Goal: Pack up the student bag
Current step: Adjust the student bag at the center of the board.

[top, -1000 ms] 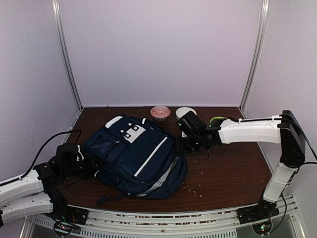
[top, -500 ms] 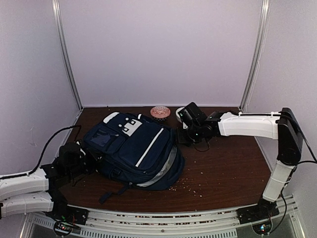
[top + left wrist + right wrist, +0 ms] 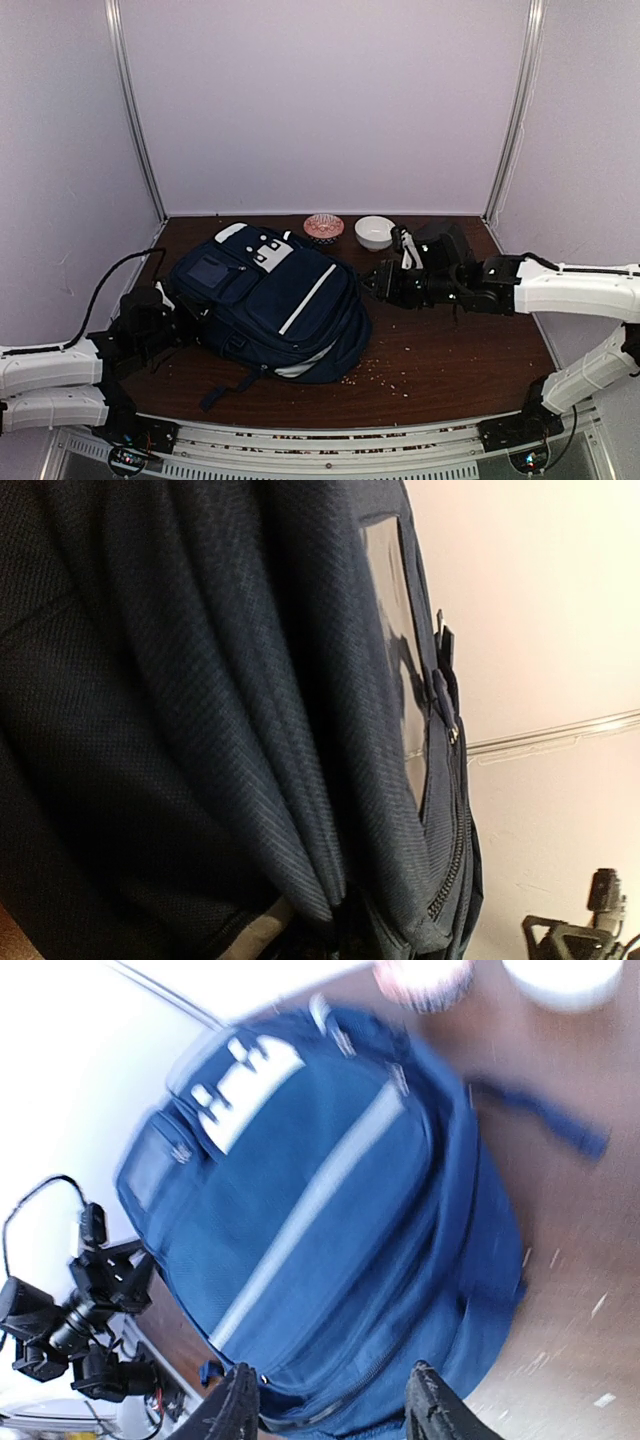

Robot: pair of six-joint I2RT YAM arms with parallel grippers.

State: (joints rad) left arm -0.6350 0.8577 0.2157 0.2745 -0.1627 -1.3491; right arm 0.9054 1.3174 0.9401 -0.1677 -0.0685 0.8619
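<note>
The brown table (image 3: 470, 350) carries the student bag (image 3: 270, 305), which lies front-up, left of centre. The right gripper (image 3: 383, 283) hangs just off the bag's 3 o'clock side, fingers spread with nothing between them. The left gripper (image 3: 165, 322) sits against the bag's 9 o'clock edge; I cannot tell how its jaws stand. A white bowl (image 3: 375, 232) and a pink dish (image 3: 323, 227) stand at the bag's 12 to 1 o'clock, and crumbs (image 3: 385, 375) lie at 5.
</note>
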